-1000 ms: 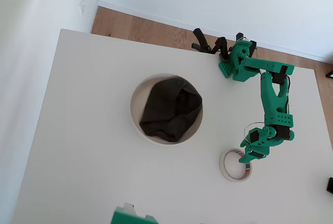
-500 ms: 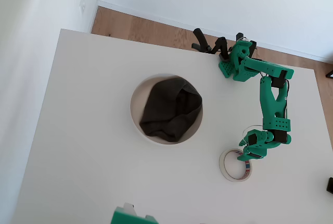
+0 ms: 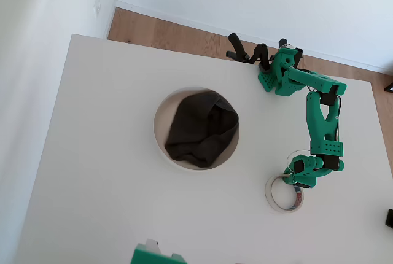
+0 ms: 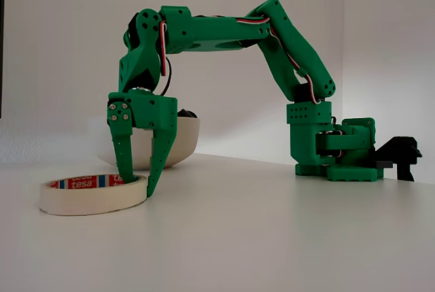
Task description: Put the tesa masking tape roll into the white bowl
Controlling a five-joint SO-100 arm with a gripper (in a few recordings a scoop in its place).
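Claw (image 4: 139, 187) nearly closed, straddling the right wall of the tape roll (image 4: 92, 194) lying flat on the desk (image 4: 272, 238), lower left of frame

On the white table (image 3: 92, 172) there is one tesa masking tape roll (image 3: 284, 193) near the right edge, one white bowl (image 3: 161, 130) toward the middle, one dark grey cloth (image 3: 201, 129) in that bowl, and one green arm (image 3: 321, 123) mounted at the far edge.
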